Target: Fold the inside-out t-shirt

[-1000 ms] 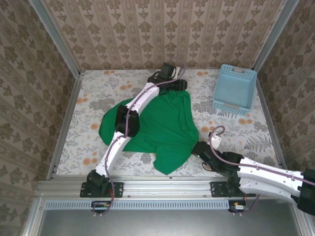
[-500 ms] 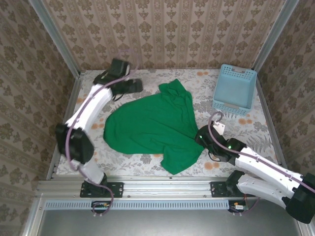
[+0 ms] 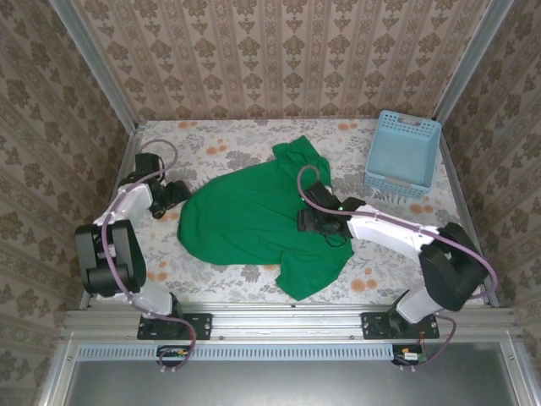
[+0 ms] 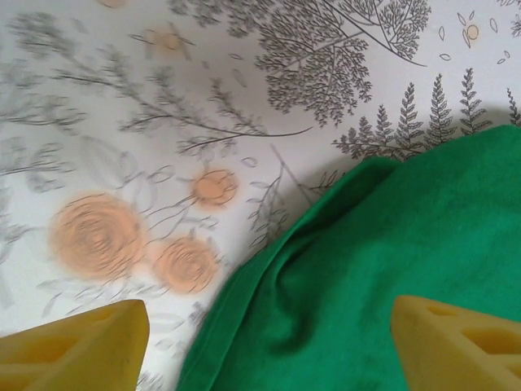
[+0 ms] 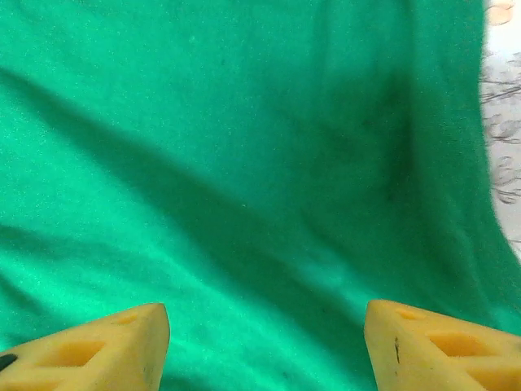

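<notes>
The t-shirt (image 3: 249, 222) is lying rumpled across the middle of the table (image 3: 218, 139). The left hand (image 3: 172, 194) is hovering released over its left edge. The right hand (image 3: 311, 222) is spreading wide above its right side, gripping nothing. Each hand is probably needing a low, firm pinch on one hem edge.

Bright, even overhead light throws soft shadows on the desk (image 3: 237, 139), and the left wrist view smears toward nine o'clock.

Basket (image 3: 403, 152) blocks the far right corner; bare table (image 3: 228, 144) flanks the t-shirt (image 3: 245, 220).
</notes>
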Motion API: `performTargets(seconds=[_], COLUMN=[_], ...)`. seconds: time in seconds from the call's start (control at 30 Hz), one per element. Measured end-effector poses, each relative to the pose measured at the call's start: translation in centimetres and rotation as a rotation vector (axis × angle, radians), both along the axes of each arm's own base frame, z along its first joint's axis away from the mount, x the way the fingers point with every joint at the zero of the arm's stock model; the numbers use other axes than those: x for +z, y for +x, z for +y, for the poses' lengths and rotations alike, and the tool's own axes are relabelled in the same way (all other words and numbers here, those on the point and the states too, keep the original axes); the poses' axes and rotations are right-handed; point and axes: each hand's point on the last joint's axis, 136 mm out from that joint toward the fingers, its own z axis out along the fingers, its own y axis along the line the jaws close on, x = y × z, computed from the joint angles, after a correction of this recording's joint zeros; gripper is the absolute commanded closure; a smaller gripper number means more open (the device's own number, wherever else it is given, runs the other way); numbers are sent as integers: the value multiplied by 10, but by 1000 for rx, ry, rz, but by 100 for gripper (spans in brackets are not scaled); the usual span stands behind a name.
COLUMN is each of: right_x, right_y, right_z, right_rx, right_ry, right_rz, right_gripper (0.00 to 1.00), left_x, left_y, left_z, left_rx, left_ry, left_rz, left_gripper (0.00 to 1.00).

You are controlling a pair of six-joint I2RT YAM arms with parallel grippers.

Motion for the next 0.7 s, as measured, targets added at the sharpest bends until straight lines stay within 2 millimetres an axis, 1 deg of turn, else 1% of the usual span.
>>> performTargets(seconds=[0.1, 0.17, 0.23, 0.3, 0.37, 0.4, 0.5, 0.6, 0.67, 0.7], right_x=[-19, -28, -35, -44, -58, -61, -56, -57, -49, -43], right_y=[3, 5, 4, -1, -14, -17, -27, -43, -50, -50], right_z=[-2, -6, -12, -19, -30, -34, -43, -56, -63, -65], right_rx=[-9, -30, -55, -80, -112, -124, -165, -198, -207, -208], right_ry=[-14, -17, -15, -18, -30, -37, -7, -10, -15, -15], right_rz=[43, 66, 78, 96, 129, 128, 108, 118, 113, 101], right_gripper=[35, 35, 35, 36, 37, 37, 39, 39, 38, 37], left_x=[-21, -31, -37, -40, -41, -41, -44, -49, -45, -41], left_y=[8, 11, 12, 12, 11, 12, 9, -10, -24, -28], left_z=[-12, -19, -28, -36, -46, -49, -61, -73, -81, -84], left_rx=[-29, -44, -60, -76, -95, -102, -132, -158, -178, -189], left_ry=[-47, -66, -83, -96, -109, -112, -115, -119, -122, -122], left_rz=[35, 60, 70, 78, 79, 76, 69, 77, 72, 62], left_gripper=[29, 35, 44, 50, 57, 59, 67, 75, 76, 76])
